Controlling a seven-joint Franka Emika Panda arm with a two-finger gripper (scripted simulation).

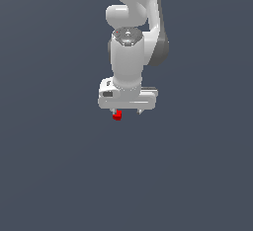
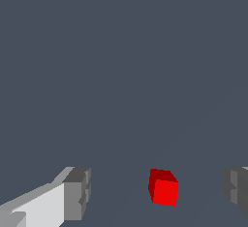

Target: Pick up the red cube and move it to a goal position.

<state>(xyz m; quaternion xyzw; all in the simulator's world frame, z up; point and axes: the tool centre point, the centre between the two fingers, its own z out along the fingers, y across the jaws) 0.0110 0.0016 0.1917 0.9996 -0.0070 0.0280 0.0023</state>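
Approach stage, nothing grasped yet.

Hung the gripper [image 1: 129, 112] over the red cube [image 1: 117, 116], jaws spread wide with the cube [image 2: 163, 192] lying between the fingertips [image 2: 77, 193], touching neither. Left to do, judging from this: close on the cube, lift it, carry it to the goal. Saw no goal marker in either view.

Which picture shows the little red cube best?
The wrist view: the red cube looks big there, sitting between the open claw's fingers without touching them. In the exterior view the cube is just a tiny speck under the claw.
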